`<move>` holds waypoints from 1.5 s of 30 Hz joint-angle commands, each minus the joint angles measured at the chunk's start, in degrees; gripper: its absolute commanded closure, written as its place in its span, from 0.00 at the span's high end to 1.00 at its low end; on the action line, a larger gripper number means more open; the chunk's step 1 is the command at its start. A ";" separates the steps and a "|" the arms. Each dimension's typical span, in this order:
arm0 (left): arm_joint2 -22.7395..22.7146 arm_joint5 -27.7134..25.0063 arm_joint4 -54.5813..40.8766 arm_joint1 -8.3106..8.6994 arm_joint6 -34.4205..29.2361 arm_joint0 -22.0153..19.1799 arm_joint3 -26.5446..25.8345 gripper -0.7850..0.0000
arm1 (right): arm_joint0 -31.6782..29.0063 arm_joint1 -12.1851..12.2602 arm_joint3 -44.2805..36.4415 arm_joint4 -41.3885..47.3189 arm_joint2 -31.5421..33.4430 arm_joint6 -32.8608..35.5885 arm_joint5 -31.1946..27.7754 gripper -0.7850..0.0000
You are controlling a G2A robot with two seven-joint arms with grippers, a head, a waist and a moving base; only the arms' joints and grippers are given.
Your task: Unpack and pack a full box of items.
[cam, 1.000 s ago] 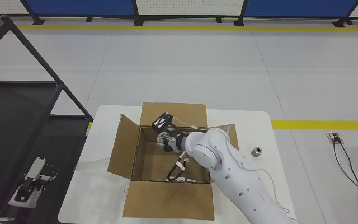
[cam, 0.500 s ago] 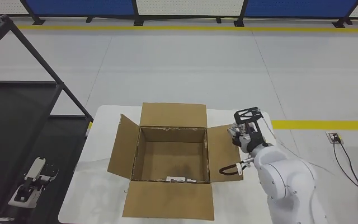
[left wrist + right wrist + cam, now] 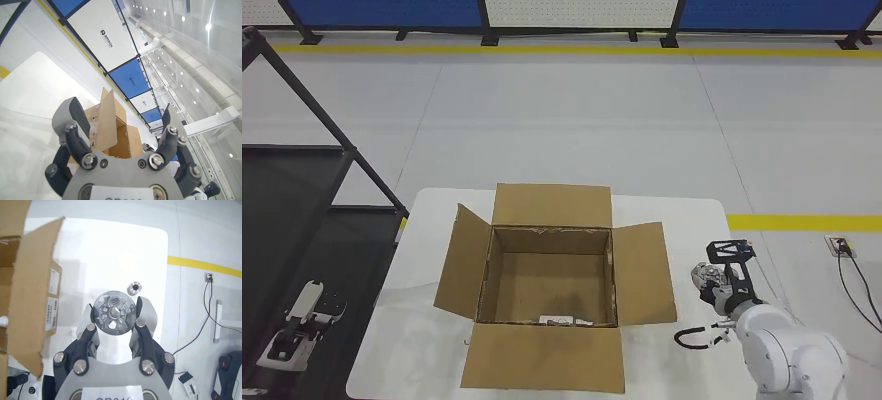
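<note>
Right wrist view: metal disc (image 3: 113, 315) is clamped in the right hand (image 3: 115, 310) above the worktop (image 3: 105, 256), just outside the box (image 3: 28, 285) flap.
Disc should be lowered flat beside the small metal sleeve (image 3: 134, 288), not onto it, and released only once seated. Left hand (image 3: 122, 105) is spread apart and empty, beside the box.

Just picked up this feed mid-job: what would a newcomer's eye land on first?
The open cardboard box, flaps spread, in the middle of the white table. Then the right gripper, shut on a round metal disc over the table right of the box, near a small metal cylinder.
</note>
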 commanded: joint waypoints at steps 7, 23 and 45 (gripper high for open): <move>0.00 0.00 0.00 0.00 0.00 0.00 0.00 1.00 | 0.29 0.51 8.38 3.40 2.29 -3.64 -1.86 0.00; 0.00 0.00 0.00 0.00 0.00 0.00 0.00 1.00 | 4.37 1.41 23.91 5.86 2.42 -12.68 -3.20 0.00; 0.00 0.00 0.00 0.00 0.00 0.00 0.00 1.00 | 6.15 2.83 24.67 9.29 2.55 -8.77 -3.53 0.87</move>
